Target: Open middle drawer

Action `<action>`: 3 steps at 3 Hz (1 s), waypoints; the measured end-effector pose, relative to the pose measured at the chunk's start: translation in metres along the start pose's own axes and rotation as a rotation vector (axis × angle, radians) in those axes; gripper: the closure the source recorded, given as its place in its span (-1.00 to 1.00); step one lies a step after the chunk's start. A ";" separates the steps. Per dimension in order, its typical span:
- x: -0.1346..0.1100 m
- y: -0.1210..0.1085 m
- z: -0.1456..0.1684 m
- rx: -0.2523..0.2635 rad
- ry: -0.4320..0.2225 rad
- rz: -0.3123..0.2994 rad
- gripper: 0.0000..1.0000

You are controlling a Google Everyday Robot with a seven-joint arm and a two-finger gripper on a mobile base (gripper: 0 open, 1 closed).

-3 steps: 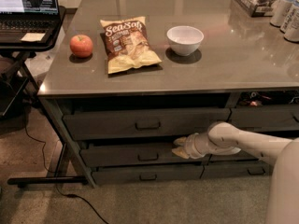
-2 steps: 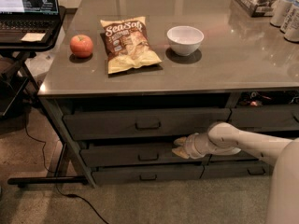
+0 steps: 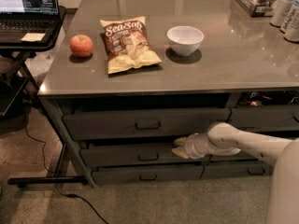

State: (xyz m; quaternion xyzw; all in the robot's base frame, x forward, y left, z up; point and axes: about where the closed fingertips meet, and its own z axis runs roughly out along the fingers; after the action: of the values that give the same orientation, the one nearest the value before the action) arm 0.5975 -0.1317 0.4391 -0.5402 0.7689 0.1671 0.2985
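The middle drawer [image 3: 117,156] lies at 6 o'clock from the chip bag [image 3: 128,43], between two other drawer fronts. The gripper [image 3: 179,147] is against the drawer's right end, at 3 o'clock from the handle [image 3: 148,157]. I cannot tell whether it is open or closed.

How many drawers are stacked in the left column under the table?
3: top drawer, tall-fronted; middle drawer below it; bottom drawer lowest. The claw is at the middle drawer's right end.

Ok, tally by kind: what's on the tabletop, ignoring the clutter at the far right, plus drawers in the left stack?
Apple: 1
Chip bag: 1
Bowl: 1
Drawers: 3 (top drawer, middle drawer, bottom drawer)
Total: 6
The end effector is at the middle drawer's right end.
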 end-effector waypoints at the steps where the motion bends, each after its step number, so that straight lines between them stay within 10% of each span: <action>1: 0.000 0.000 -0.001 0.000 0.000 0.000 1.00; 3: -0.001 -0.001 -0.001 0.006 0.000 0.004 1.00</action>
State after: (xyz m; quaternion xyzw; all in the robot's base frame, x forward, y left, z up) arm 0.5984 -0.1320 0.4399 -0.5378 0.7703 0.1654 0.3000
